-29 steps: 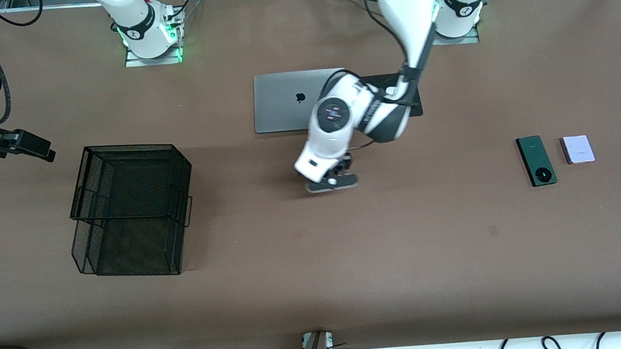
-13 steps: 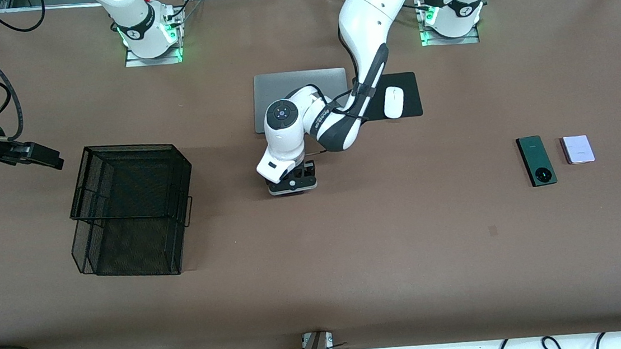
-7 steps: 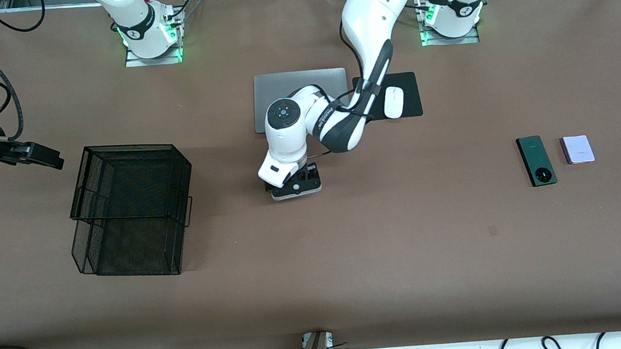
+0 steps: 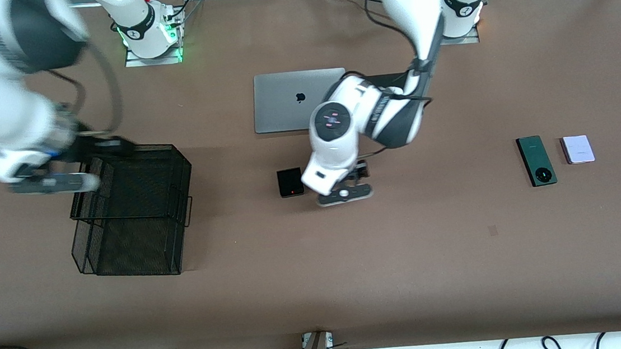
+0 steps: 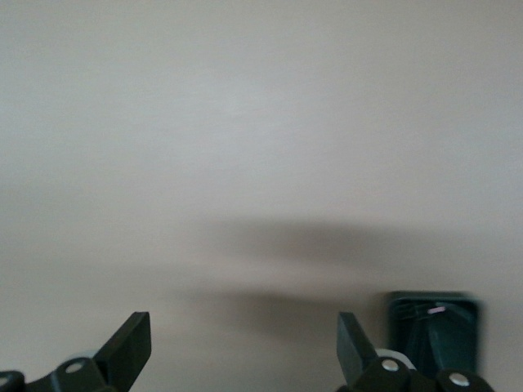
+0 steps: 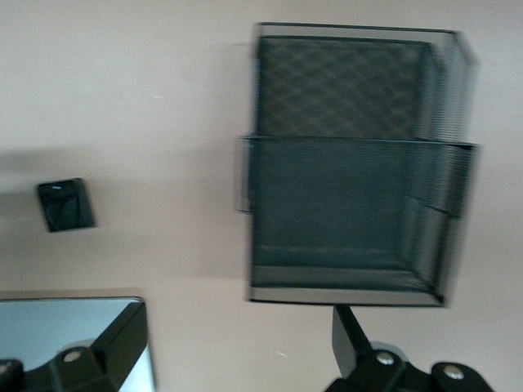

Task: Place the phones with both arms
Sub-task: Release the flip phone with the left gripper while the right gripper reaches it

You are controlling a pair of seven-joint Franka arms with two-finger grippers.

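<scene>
The small black phone (image 4: 290, 182) lies flat on the brown table, nearer the front camera than the laptop; it also shows as a dark square (image 5: 433, 335) and as (image 6: 65, 204). My left gripper (image 4: 351, 181) hangs open just beside that phone, toward the left arm's end, with only bare table between its fingers (image 5: 131, 351). The dark green phone (image 4: 536, 160) and the pale lilac phone (image 4: 577, 149) lie side by side near the left arm's end. My right gripper (image 4: 52, 183), blurred by motion, is open at the black mesh basket's (image 4: 131, 210) outer edge and holds nothing (image 6: 237, 339).
A closed grey laptop (image 4: 295, 100) lies farther from the front camera, with a black mouse pad (image 4: 386, 79) beside it, mostly covered by the left arm. The mesh basket (image 6: 351, 163) stands toward the right arm's end. Bare table lies between the black phone and the green phone.
The left gripper opened, left the black phone on the table and moved away toward the left arm's end. The right arm swung in from the table's end toward the basket.
</scene>
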